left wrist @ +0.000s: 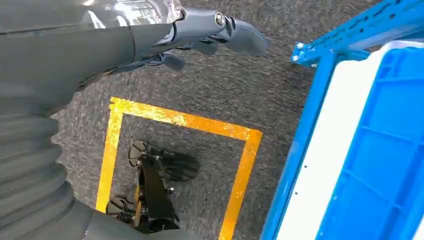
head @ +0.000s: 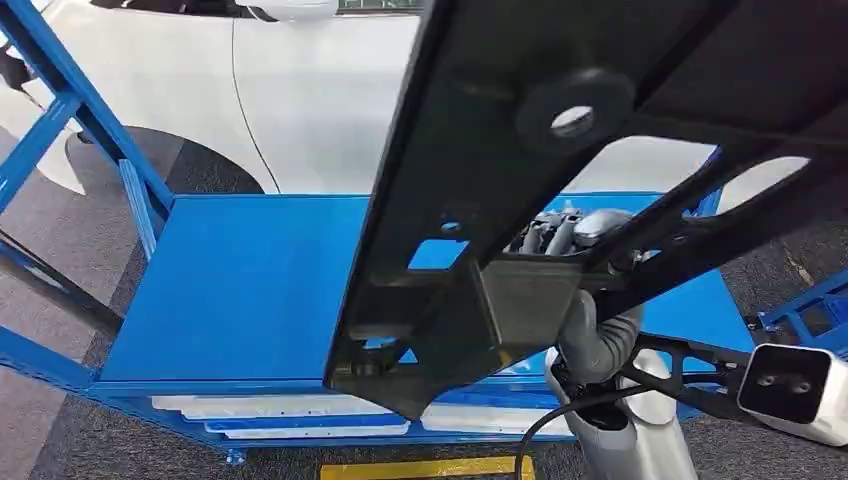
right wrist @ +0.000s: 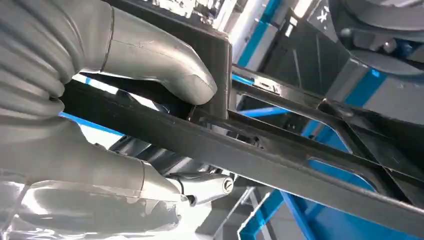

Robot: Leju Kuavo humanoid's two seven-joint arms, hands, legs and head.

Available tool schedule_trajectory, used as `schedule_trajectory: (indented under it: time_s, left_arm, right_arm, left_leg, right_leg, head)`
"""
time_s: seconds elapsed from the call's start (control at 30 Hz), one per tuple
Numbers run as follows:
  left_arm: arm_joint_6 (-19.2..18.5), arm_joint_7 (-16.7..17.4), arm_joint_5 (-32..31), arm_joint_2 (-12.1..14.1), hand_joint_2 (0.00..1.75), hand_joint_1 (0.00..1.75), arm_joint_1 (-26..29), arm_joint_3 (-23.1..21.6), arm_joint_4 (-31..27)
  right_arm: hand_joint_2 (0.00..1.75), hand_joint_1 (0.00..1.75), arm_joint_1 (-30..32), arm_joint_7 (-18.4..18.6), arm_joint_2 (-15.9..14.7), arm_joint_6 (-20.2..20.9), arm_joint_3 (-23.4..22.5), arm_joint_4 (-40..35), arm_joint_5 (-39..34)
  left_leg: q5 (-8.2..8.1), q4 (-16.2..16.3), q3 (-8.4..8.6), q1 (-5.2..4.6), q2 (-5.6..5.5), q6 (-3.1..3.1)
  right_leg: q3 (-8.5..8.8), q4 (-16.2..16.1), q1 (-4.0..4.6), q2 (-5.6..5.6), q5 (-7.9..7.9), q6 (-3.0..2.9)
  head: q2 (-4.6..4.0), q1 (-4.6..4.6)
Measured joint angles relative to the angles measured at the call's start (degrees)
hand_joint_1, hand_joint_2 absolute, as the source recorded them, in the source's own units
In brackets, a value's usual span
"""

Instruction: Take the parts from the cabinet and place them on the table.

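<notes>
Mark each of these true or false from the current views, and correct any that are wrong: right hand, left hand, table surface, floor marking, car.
1. The right hand grips a black frame part. True.
2. The part already lies flat on the blue table. False: it is held up in the air above the table, tilted, close to the head camera.
3. The left hand holds a second part. False: it holds nothing; it hangs above grey carpet with its fingers apart.
4. A yellow taped square marks the floor beneath the robot. True.
5. A red car stands behind the table. False: the car there is white.
</notes>
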Motion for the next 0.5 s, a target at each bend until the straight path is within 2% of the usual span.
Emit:
schedule_trajectory:
  time_s: [0.03,0.1,0.13,0.17,0.23,0.27,0.3,0.33,0.37,0.4,0.43,0.47,0.5]
  left_arm:
    - [0.0,0.2,0.0,0.0,1.75,0.0,0.0,0.0,0.0]
    - [0.0,0.4,-0.4,-0.1,1.75,0.0,-0.1,0.1,0.0]
    - [0.2,0.5,-0.6,-0.1,1.75,0.0,-0.2,0.2,0.0]
    - [0.3,0.6,-0.7,-0.1,1.75,0.0,-0.3,0.2,0.0]
    - [0.3,0.8,-0.8,-0.1,1.75,0.0,-0.3,0.3,0.0]
    - [0.3,0.8,-0.8,-0.1,1.75,0.0,-0.4,0.3,0.0]
    - [0.4,0.9,-0.8,-0.2,1.75,0.0,-0.5,0.4,0.0]
    - [0.5,1.0,-0.8,-0.2,1.75,0.0,-0.6,0.5,0.0]
    - [0.6,1.1,-0.8,-0.2,1.75,0.0,-0.7,0.6,0.0]
    - [0.8,1.2,-0.7,-0.2,1.75,0.0,-0.7,0.8,0.0]
    - [1.0,1.2,-0.7,-0.2,1.75,0.0,-0.7,0.9,0.0]
    - [1.0,1.2,-0.7,-0.2,1.75,0.0,-0.7,0.9,0.0]
    - [1.0,1.2,-0.7,-0.2,1.75,0.0,-0.6,0.9,0.0]
  right_arm:
    - [1.75,1.75,-0.1,0.0,-0.1,-0.2,0.4,0.1,0.0]
    - [1.75,1.75,-0.7,0.1,-0.4,-0.8,1.4,0.2,0.0]
    - [1.75,1.75,-1.0,0.1,-0.7,-1.0,2.0,0.4,0.0]
    - [1.75,1.75,-1.0,0.0,-0.8,-1.2,2.6,0.5,0.0]
    - [1.75,1.75,-1.0,-0.4,-1.1,-2.1,3.7,1.1,0.0]
    - [1.75,1.75,-1.0,-1.0,-1.3,-2.6,4.5,1.6,0.0]
    - [1.75,1.75,-1.0,-1.5,-1.6,-3.1,5.4,2.1,0.0]
    - [1.75,1.75,-1.2,-2.1,-1.9,-3.5,6.4,2.9,-0.3]
    - [1.75,1.75,-1.3,-2.7,-2.3,-3.7,7.2,3.8,-0.9]
    - [1.75,1.75,-1.3,-3.3,-2.8,-4.0,8.0,5.1,-1.6]
    - [1.75,1.75,-1.2,-3.4,-3.2,-4.1,8.6,6.2,-2.1]
    - [1.75,1.75,-1.1,-3.5,-3.6,-4.2,9.1,7.2,-2.5]
    - [1.75,1.75,-0.9,-3.6,-4.0,-4.2,9.6,7.9,-2.8]
  left_leg:
    - [-0.13,0.2,0.02,0.16,-0.04,-0.21]
    - [-0.65,1.0,-0.01,0.5,-0.2,-0.99]
    - [-0.88,1.2,-0.19,0.22,-0.28,-1.48]
    - [-0.97,1.4,-0.27,0.13,-0.33,-1.9]
    - [-0.76,1.0,-0.16,0.34,-0.32,-2.79]
    - [-0.73,0.8,-0.04,0.4,-0.32,-3.22]
    - [-1.14,1.1,-0.23,0.63,-0.23,-3.47]
    - [-2.54,3.0,-0.89,0.6,-0.11,-3.36]
    - [-4.73,6.8,-2.63,0.61,-0.11,-3.27]
    - [-7.28,12.2,-5.21,0.5,-0.12,-3.26]
    - [-8.97,16.8,-7.46,0.33,-0.12,-3.26]
    - [-9.5,19.7,-8.93,0.23,-0.12,-3.15]
    - [-8.59,19.6,-9.03,0.12,-0.12,-2.91]
  right_leg:
    - [1.64,-3.4,-0.19,-0.04,2.2,0.11]
    - [7.27,-14.5,-0.65,-0.25,7.24,0.41]
    - [7.86,-15.9,-0.27,-0.11,6.17,0.05]
    - [7.66,-16.0,-0.13,0.31,6.59,-0.91]
    - [7.36,-15.7,0.32,0.35,6.45,-1.77]
    - [7.37,-15.8,0.3,0.35,6.57,-2.24]
    - [7.61,-16.3,-0.12,0.25,6.87,-2.8]
    - [7.71,-16.3,0.06,0.16,6.82,-3.33]
    - [7.7,-16.3,0.24,0.09,6.79,-3.63]
    - [7.7,-16.3,0.47,0.07,6.74,-3.79]
    - [7.64,-16.3,0.72,0.05,6.7,-3.93]
    - [7.65,-16.3,0.96,0.05,6.69,-3.98]
    - [7.73,-16.3,1.2,0.06,6.66,-4.04]
  head:
    - [0.0,0.04]
    - [-0.02,0.09]
    - [-0.02,0.07]
    - [-0.02,-0.04]
    - [-0.02,-0.11]
    - [0.0,-0.06]
    - [0.0,-0.2]
    - [-0.02,-0.24]
    - [-0.02,-0.37]
    - [0.0,-0.42]
    - [0.0,-0.42]
    - [0.0,-0.44]
    - [-0.02,-0.39]
